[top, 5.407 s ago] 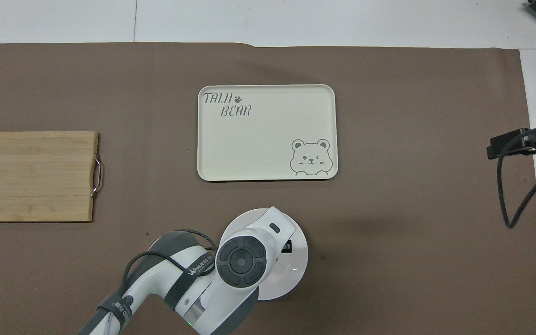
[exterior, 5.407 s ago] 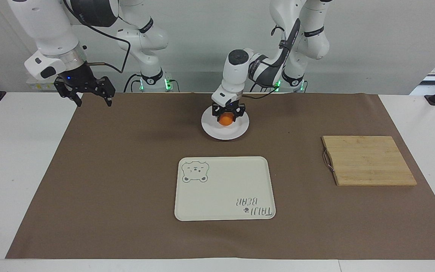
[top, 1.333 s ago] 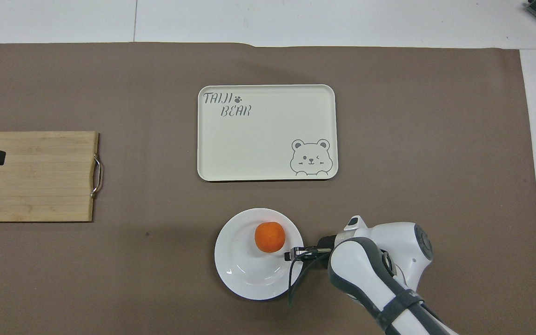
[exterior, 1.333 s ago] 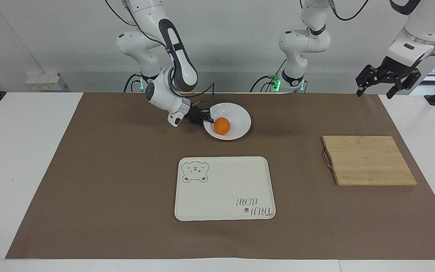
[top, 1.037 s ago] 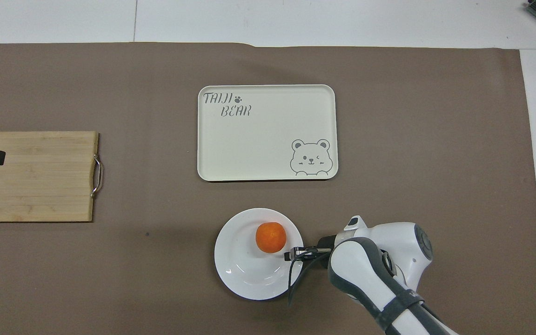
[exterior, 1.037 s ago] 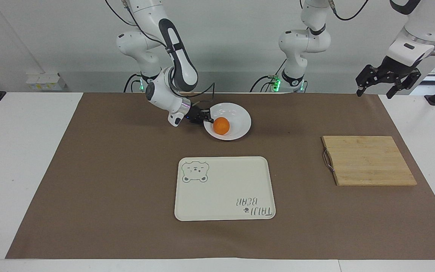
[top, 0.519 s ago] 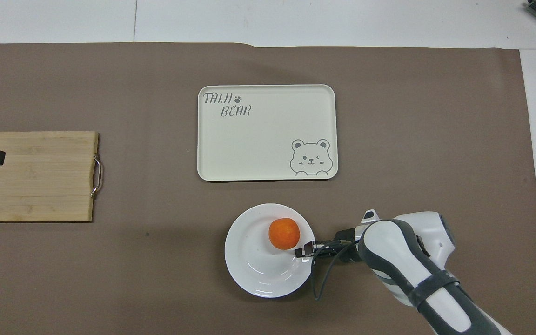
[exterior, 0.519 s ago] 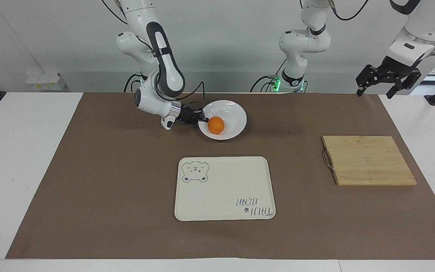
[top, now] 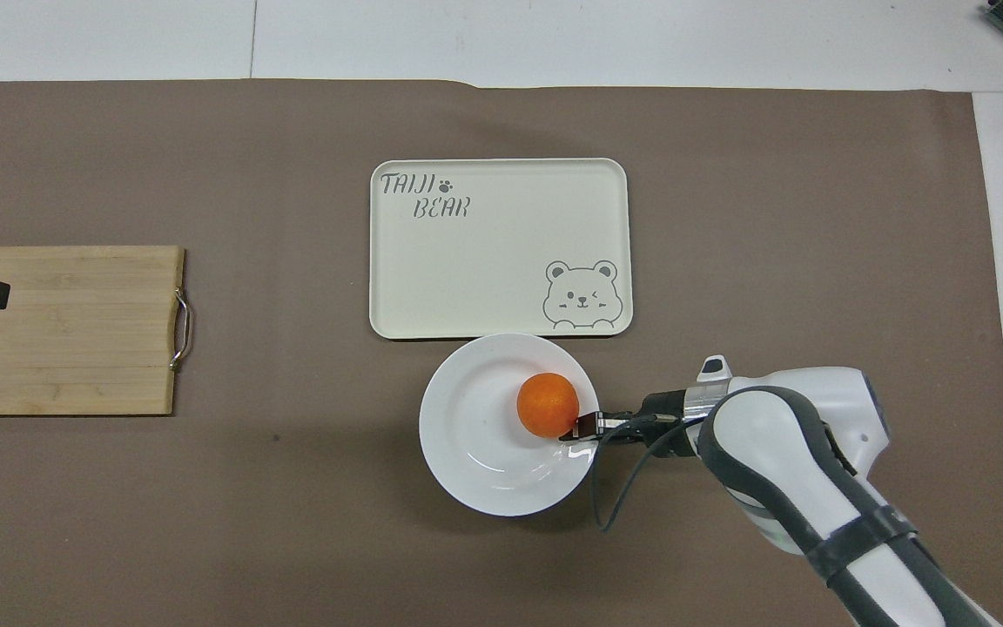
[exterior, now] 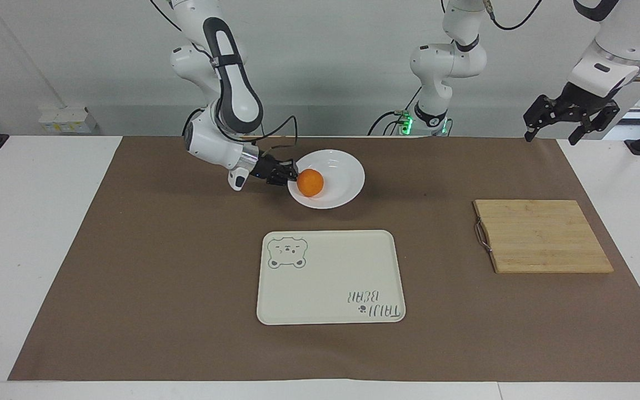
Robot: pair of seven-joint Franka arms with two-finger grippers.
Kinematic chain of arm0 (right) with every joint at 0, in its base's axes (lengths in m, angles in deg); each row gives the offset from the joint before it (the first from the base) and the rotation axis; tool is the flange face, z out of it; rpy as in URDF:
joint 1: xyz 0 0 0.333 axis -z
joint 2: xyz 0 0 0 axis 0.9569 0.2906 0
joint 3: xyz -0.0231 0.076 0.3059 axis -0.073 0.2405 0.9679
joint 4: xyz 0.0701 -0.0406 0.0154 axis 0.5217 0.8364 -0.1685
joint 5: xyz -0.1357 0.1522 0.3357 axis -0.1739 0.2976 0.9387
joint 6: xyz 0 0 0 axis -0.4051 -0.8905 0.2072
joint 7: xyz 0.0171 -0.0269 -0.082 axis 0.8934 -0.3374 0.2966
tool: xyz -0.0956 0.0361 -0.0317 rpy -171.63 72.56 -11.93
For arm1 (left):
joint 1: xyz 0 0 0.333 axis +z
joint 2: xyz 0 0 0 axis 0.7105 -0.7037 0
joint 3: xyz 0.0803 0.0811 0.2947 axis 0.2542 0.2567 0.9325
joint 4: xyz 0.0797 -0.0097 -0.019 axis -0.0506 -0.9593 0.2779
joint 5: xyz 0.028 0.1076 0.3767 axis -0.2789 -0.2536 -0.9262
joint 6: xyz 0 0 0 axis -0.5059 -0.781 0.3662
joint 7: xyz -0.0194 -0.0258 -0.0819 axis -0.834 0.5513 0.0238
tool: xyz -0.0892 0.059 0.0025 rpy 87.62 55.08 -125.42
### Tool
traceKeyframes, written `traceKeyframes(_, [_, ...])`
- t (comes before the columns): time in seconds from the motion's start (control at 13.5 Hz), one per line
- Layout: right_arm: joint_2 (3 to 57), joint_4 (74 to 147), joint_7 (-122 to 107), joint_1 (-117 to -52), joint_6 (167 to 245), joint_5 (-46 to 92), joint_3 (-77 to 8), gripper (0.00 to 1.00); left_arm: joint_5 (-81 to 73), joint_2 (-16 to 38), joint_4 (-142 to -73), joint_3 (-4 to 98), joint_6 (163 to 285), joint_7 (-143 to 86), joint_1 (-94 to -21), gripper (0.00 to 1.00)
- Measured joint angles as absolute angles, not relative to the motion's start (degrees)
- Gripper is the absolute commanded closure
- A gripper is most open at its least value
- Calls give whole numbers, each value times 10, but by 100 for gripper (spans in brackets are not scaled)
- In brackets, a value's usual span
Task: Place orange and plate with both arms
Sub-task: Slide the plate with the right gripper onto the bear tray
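white and glossy, the plate (exterior: 328,179) hangs tilted by one edge from the right claw (exterior: 288,173), which is clenched on the rim toward the right arm's end of the table (exterior: 42,233). the orange (exterior: 310,183) sits inside the plate, rolled against that gripped edge and touching the claw's tips. in the overhead view the plate's edge overlaps the near border of the cream tray (top: 501,248), so it seems to be carried toward it.

the chief risk, as i judge it, is the orange: round and smooth on a shallow, slick dish, it can roll off if the tilt changes or the arm jerks. a second risk is the pinch itself, since a thin rim grip on glazed ware can slip or let the plate swing, more so with the fruit's weight on it. setting it down slanted could knock the tray's raised lip and jolt the fruit out.

the left claw (exterior: 567,114) waits released, raised over the left arm's end of the table near the wooden board (exterior: 542,236), well apart from the plate.
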State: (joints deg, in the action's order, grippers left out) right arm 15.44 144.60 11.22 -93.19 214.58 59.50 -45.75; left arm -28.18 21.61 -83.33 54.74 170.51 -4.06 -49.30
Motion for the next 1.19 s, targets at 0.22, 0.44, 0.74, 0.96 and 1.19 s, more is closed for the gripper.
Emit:
traceKeyframes(0.22, [192, 1384, 85, -893, 2145, 541, -459, 100, -282, 216, -833, 547, 1705, -41, -493, 0])
traceKeyframes(0.44, [244, 1295, 3, -881, 2145, 466, -460, 100, -282, 216, -833, 547, 1705, -41, -493, 0])
traceKeyframes(0.74, [312, 1185, -94, -885, 2146, 442, -458, 100, -282, 216, -833, 547, 1705, -41, -493, 0])
traceKeyframes(0.96, [373, 1118, -126, -888, 2146, 442, -456, 100, -282, 216, -833, 547, 1705, -41, -493, 0])
traceKeyframes(1.19, [427, 1068, -142, -894, 2158, 442, -454, 100, -282, 216, -833, 547, 1705, -41, -493, 0])
